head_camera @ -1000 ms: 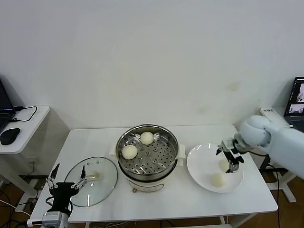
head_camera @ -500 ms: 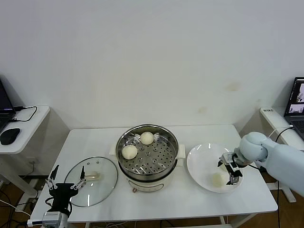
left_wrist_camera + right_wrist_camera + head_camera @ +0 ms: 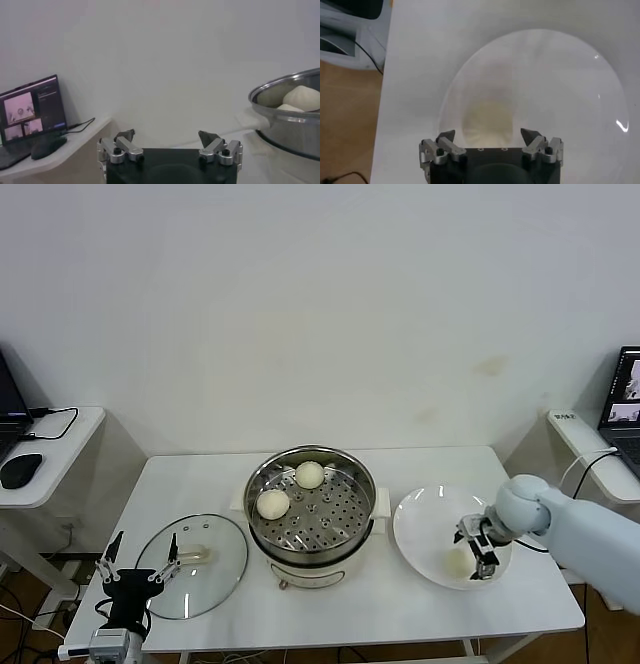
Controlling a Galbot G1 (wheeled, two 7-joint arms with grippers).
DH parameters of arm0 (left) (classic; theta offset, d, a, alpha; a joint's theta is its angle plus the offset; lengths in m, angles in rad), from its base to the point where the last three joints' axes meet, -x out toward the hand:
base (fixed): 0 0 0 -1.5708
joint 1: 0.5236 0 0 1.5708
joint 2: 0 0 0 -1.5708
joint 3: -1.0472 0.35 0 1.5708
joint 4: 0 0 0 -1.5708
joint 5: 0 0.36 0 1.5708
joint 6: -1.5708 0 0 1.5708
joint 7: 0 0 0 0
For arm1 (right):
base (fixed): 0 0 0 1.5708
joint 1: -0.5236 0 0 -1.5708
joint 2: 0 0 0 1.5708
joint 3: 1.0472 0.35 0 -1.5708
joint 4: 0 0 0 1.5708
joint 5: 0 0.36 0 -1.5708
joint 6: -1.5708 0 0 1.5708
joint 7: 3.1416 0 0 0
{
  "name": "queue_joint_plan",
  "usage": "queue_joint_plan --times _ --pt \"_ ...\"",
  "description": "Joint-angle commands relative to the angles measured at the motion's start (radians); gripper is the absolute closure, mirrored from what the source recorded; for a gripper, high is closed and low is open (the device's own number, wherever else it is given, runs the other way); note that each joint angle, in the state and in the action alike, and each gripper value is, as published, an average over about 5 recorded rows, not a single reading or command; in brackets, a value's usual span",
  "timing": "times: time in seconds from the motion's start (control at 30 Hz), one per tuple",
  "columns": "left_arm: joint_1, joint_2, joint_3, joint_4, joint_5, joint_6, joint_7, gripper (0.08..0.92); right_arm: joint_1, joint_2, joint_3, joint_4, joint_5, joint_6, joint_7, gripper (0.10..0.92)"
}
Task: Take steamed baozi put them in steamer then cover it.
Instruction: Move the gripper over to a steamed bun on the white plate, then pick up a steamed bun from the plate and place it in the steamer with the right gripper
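right hand (image 3: 473,555) | lowered onto plate (image 3: 425,529) | fingers now straddling a baozi (image 3: 487,120)

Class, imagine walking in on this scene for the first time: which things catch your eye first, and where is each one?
At the table's centre stands the shiny steamer with two baozi inside. To its right, the right gripper is low over the white plate, its fingers open around a baozi. The glass cover lies flat to the steamer's left, near the idle left gripper.

White wall (image 3: 320,304) behind white table (image 3: 200,484).
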Motion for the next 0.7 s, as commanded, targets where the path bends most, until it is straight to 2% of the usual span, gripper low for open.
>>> queue_joint_plan --times 0.03,0.2,0.57,0.7 --pt "0.000 -0.001 0.000 0.002 0.001 0.000 -0.001 0.177 -0.021 0.027 0.013 -0.023 -0.011 -0.001 0.009 0.258" --pt "0.000 -0.001 -0.002 0.002 0.000 -0.001 -0.001 0.177 -0.023 0.040 0.013 -0.035 -0.016 -0.003 0.012 0.303" --pt "0.001 -0.002 -0.002 0.000 0.000 -0.002 -0.002 0.177 -0.015 0.032 0.024 -0.030 -0.007 -0.013 0.008 0.545" --pt "0.001 -0.002 -0.001 -0.003 0.000 -0.001 -0.001 0.177 0.023 0.001 0.022 -0.010 0.022 -0.013 0.001 0.537"
